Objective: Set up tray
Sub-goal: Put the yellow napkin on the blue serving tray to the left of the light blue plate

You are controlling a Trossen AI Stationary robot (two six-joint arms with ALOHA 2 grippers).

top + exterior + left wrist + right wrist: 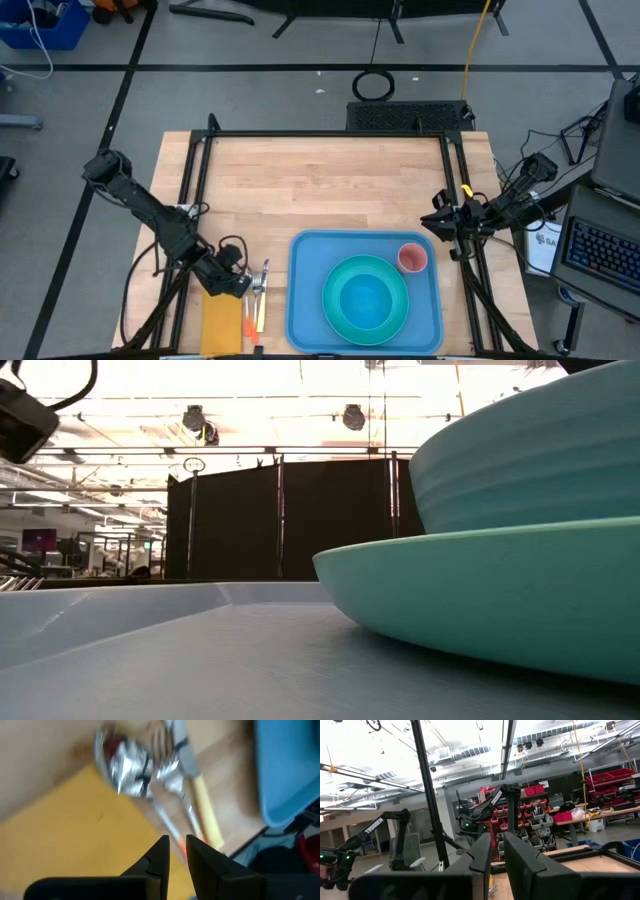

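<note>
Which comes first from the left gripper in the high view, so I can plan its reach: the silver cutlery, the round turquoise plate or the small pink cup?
From the left gripper, nearest first:
1. Silver cutlery, right beside it on the table.
2. Round turquoise plate, mid-tray.
3. Small pink cup, tray's far right corner.

In my left wrist view the cutlery (150, 770) is blurred; I cannot separate spoon from fork heads. The tray (287, 765) is cut off by that picture's edge. In my low view the plate (500, 600) and bowl (540, 450) run past the frame. From above, the napkin (221, 325) is cut by the lower edge, and the left gripper (240, 285) hides its own fingertips.
</note>
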